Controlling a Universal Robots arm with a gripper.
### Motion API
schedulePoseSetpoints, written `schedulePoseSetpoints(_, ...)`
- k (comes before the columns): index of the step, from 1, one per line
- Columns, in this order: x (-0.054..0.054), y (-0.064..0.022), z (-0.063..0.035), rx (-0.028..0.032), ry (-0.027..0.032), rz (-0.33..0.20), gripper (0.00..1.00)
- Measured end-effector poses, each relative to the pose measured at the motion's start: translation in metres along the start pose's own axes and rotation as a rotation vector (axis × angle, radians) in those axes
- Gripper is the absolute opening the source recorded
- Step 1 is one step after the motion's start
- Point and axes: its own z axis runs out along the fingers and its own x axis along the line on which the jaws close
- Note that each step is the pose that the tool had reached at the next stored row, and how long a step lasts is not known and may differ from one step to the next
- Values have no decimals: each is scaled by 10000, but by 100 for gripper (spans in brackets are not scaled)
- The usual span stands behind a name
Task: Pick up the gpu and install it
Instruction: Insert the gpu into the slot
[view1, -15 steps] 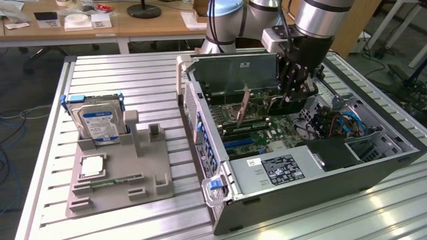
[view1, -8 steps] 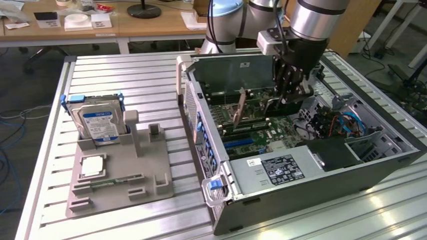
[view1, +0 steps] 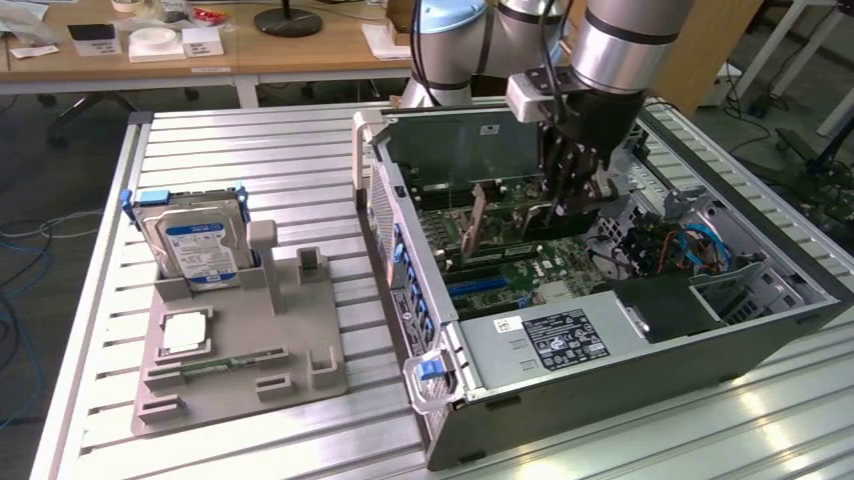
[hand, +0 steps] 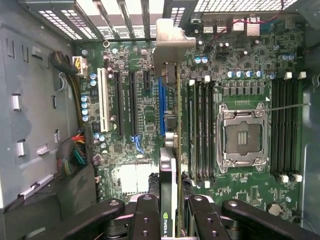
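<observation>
The gpu (hand: 173, 150) hangs edge-on inside the open computer case (view1: 747, 330), over the motherboard (hand: 240, 75). Its silver end bracket (hand: 170, 45) points toward the case's slotted rear wall. Its thin green board runs right beside a blue expansion slot (hand: 161, 107). My gripper (hand: 172, 220) is shut on the card's near end, with one black finger (hand: 145, 215) on each side. In the exterior view the gripper (view1: 571, 200) reaches down into the case, and the gpu (view1: 507, 215) stands upright under it. I cannot tell whether the card's lower edge touches a slot.
Memory slots (hand: 200, 130) and a CPU socket (hand: 243, 135) lie beside the card. A power supply (view1: 561, 335) and coloured cables (view1: 681, 250) fill the case's near end. On the exterior view's left, a grey fixture (view1: 314, 375) holds a hard drive (view1: 200, 245) and a memory stick (view1: 234, 360).
</observation>
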Motion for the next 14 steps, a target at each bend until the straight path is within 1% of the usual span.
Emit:
schedulePoseSetpoints(5,3,38,27,0,0,-9,27)
schedulePoseSetpoints(8,5,64,60,0,0,-9,27)
schedulePoseSetpoints(14,7,89,109,0,-1,-13,27)
